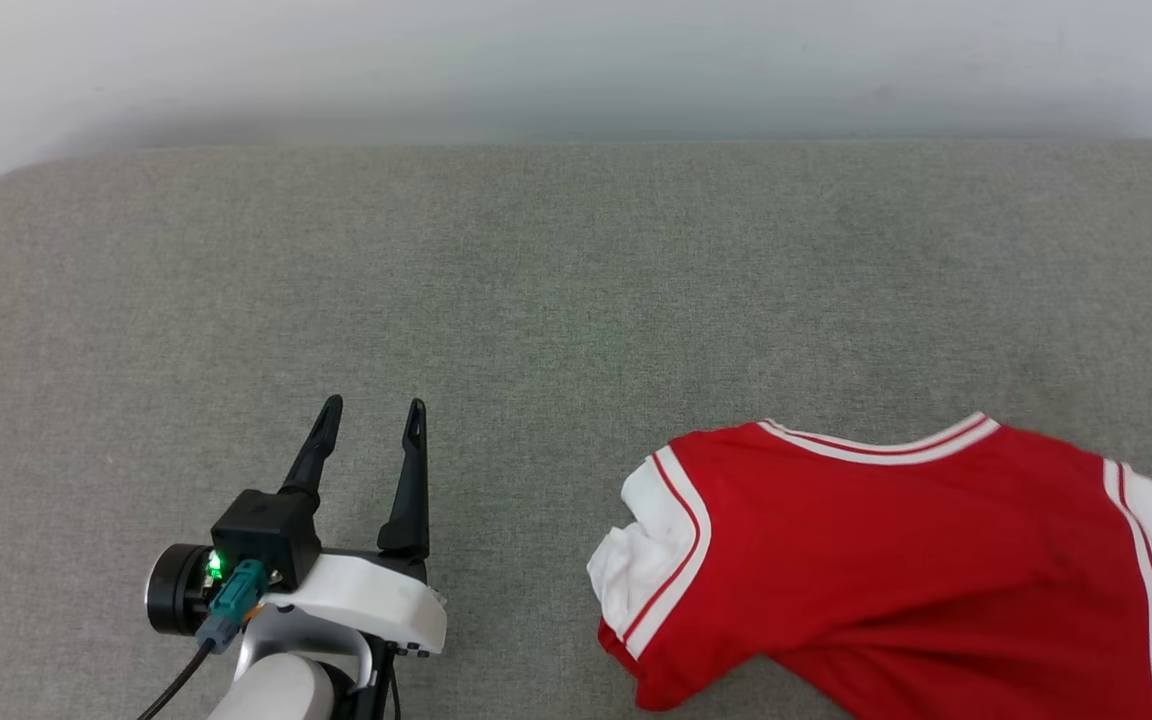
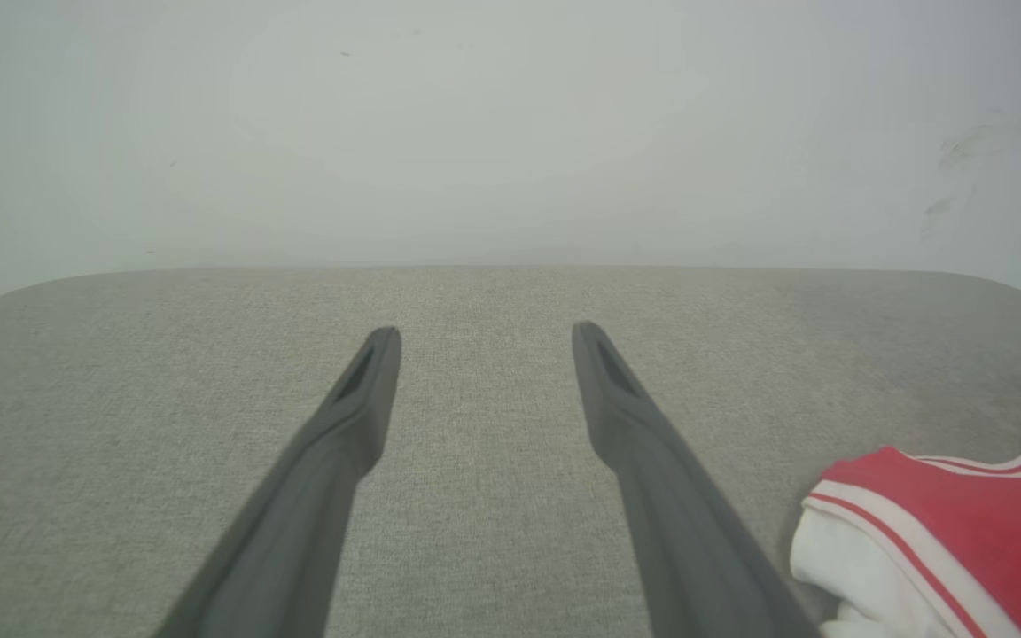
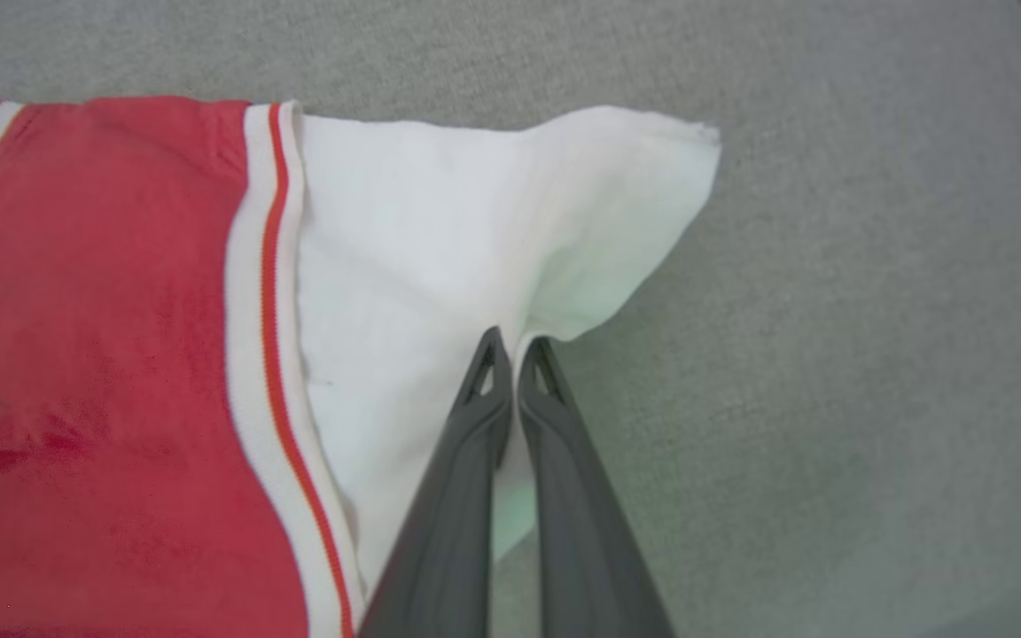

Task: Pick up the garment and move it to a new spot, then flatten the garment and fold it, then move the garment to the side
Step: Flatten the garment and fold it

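While the red jersey-style T-shirt with white sleeves and red-and-white stripe trim (image 1: pixel 896 560) lay low on the right of the head view, I read it as only half spread. Its striped neckline pointed away from me and its body carried slack creases. No print showed on the upward face.

The far white sleeve (image 3: pixel 440 230) rose in a small tent towards my right gripper (image 3: pixel 510 346). Those two dark fingers were drawn nearly together on a pinch of the cloth's edge, so I took that hand to be holding the sleeve. The other sleeve (image 1: pixel 636 560), on the side towards my left arm, was bunched and folded under itself.

My left gripper (image 1: pixel 376 405) stood well apart from the shirt, its fingers spread wide and holding nothing, above the bare grey woven cushion surface (image 1: pixel 536 280). Behind that ran a plain pale wall (image 1: pixel 576 60).

I judged the flattening step to be in hand, with folding not yet begun. The next move, as I saw it, called for the right gripper to open and let go of its sleeve, while the left gripper stayed away from the shirt.
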Controlling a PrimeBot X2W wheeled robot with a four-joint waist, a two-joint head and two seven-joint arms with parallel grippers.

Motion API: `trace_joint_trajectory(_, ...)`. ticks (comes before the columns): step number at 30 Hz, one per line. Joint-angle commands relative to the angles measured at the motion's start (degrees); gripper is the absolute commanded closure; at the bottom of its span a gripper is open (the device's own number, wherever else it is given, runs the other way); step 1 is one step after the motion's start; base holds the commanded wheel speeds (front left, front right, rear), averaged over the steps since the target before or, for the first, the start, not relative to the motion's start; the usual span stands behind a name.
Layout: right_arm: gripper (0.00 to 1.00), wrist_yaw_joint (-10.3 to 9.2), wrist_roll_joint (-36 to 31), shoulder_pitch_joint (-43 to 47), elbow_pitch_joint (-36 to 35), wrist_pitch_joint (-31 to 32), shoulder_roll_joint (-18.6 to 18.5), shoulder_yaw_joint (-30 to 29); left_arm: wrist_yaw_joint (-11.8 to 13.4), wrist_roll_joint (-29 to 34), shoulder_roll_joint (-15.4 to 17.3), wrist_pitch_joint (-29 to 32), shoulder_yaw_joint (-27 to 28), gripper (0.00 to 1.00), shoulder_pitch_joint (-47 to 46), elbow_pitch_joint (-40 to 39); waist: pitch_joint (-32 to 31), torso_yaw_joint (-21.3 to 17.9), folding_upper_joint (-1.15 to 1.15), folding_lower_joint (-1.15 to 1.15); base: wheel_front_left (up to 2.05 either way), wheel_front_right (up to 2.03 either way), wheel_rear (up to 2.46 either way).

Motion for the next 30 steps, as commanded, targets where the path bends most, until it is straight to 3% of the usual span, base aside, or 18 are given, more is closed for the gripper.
trace_joint_trajectory(1,1.0,-0.04,-0.03,1.41,0.82,-0.52,1.29,-0.94,0.29,-0.08,0.31,0.12,0.02,0.0,0.61,-0.16,-0.16,-0.1,0.0,0.0,0.0,0.0,0.0)
trace_joint_trajectory(2,1.0,-0.04,-0.32,2.59,1.61,-1.28,1.98,-1.5,0.21,-0.1,0.4,0.31,-0.05,0.0,0.66,-0.19,-0.18,-0.09,0.0,0.0,0.0,0.0,0.0)
trace_joint_trajectory(3,0.82,-0.03,-0.63,3.38,2.37,-2.52,2.75,-1.72,0.25,-0.15,0.5,0.44,-0.04,0.0,0.68,-0.19,-0.24,-0.08,0.0,0.0,0.0,0.0,0.0)
trace_joint_trajectory(4,0.47,-0.04,-0.09,3.77,3.37,-3.46,4.06,-1.94,0.33,-0.21,0.59,0.46,-0.04,0.0,0.68,-0.21,-0.33,-0.09,0.0,0.0,0.0,0.0,0.0)
trace_joint_trajectory(5,0.0,-0.02,-0.37,4.22,4.09,-4.97,4.63,-1.55,0.47,-0.26,0.75,0.58,0.02,0.0,0.82,-0.21,-0.45,-0.12,0.0,0.0,0.0,0.0,0.0)
trace_joint_trajectory(10,0.0,-0.03,-1.47,3.26,6.06,-15.47,7.27,-1.37,0.89,-0.57,1.27,1.17,0.14,0.0,1.64,-0.16,-1.69,-0.02,0.0,0.0,0.0,0.0,0.0)
trace_joint_trajectory(19,0.0,-0.03,-6.41,2.5,3.37,-34.92,8.11,1.64,1.69,-1.37,2.29,2.49,0.08,0.0,4.12,-0.27,-5.76,0.38,0.0,0.0,0.0,0.0,0.0)
trace_joint_trajectory(25,0.0,-0.03,-7.51,4.91,-1.91,-40.94,8.74,8.45,2.15,-1.99,3.1,3.41,0.03,0.0,6.03,-0.53,-8.14,0.45,0.0,0.0,0.0,0.0,0.0)
trace_joint_trajectory(30,0.0,-0.03,-8.62,8.38,-7.56,-41.46,10.42,13.39,2.47,-2.55,3.76,4.37,0.15,0.0,7.55,-0.38,-10.06,0.13,0.0,0.0,0.0,0.0,0.0)
